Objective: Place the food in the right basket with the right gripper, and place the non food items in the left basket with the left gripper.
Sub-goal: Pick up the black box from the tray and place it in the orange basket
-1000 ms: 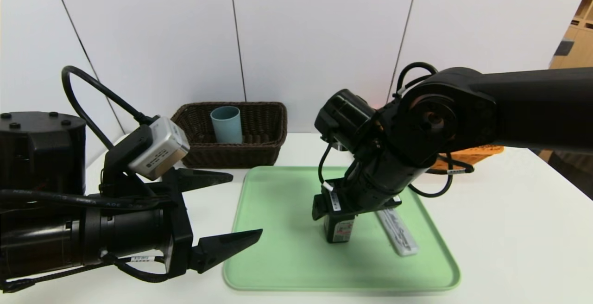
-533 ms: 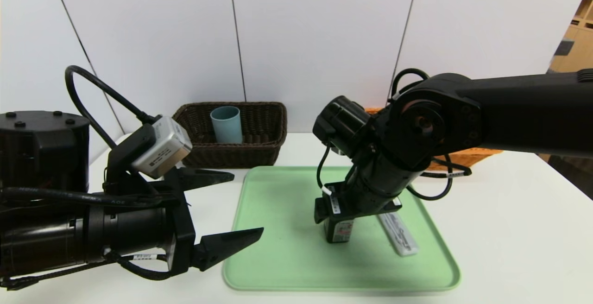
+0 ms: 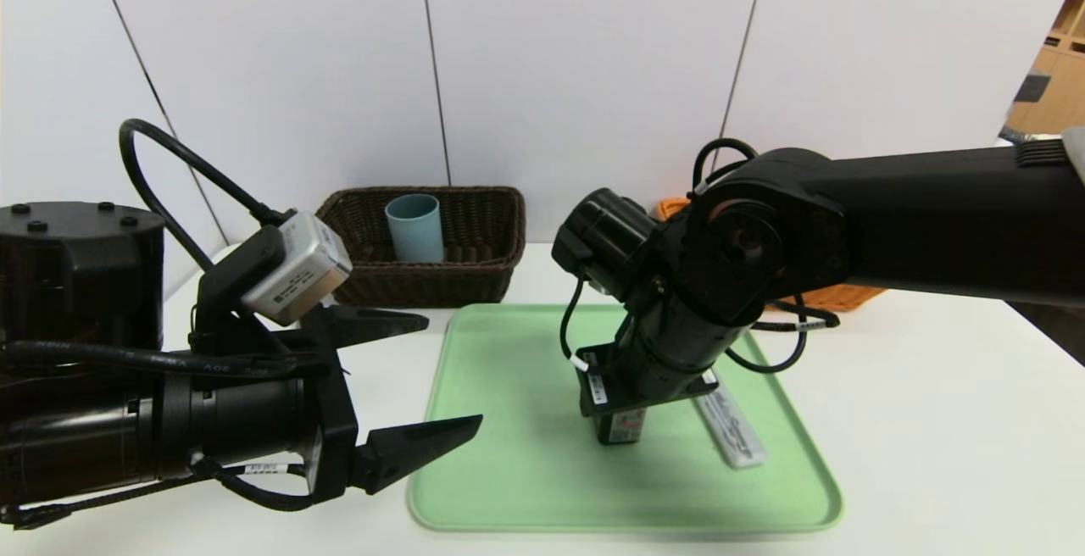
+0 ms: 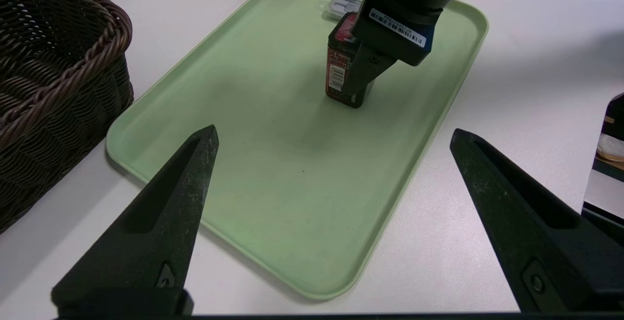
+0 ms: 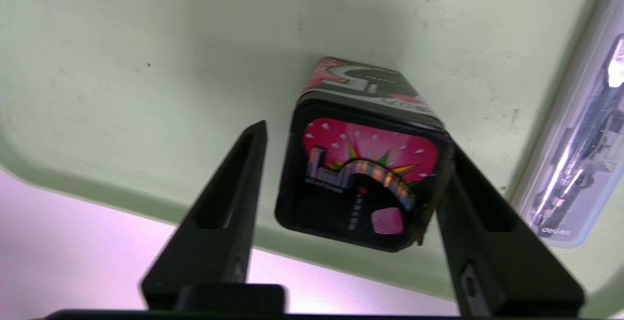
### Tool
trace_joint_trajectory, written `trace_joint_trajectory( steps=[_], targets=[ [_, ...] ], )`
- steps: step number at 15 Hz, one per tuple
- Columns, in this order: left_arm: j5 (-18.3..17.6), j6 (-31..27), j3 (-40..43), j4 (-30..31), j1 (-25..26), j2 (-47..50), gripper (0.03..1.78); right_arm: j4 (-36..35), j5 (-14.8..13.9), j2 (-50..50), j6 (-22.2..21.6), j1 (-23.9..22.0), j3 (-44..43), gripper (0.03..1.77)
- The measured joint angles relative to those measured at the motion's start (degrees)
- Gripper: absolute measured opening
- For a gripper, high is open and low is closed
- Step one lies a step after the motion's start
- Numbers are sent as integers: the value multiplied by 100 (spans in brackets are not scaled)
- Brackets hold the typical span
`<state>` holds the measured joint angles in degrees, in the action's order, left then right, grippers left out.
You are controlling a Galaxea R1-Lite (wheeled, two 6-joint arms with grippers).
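Right gripper [image 5: 356, 173] points down over drink carton [image 5: 363, 178] on green tray [image 3: 509, 488], fingers straddling it, one touching, not fully clamped. Left gripper [image 4: 334, 137] parked beside tray, fingers wide open.

"deuan"-like word on the clear stationery case [image 5: 580, 154], barcode sticker on the right hand [image 4: 397, 27], digits unreadable

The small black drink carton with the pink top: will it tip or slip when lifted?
The small black drink carton stands upright on the green tray; being narrow, it could tip if nudged. Its flat sides probably suit the right end effector straddling it; the glossy print may slip.
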<state>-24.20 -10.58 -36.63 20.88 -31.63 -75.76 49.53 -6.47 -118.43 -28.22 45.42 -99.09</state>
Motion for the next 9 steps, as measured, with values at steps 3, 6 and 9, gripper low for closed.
trace_joint_trajectory(
  steps=[3,6,9],
  targets=[
    [-2,0,4,0,0,0,169,2,-2,-15,5,39,-6,78],
    [0,0,4,6,0,2,169,-4,-30,33,-30,16,-13,78],
    [0,0,6,6,0,24,169,-30,-424,245,-44,-94,-45,78]
  ],
)
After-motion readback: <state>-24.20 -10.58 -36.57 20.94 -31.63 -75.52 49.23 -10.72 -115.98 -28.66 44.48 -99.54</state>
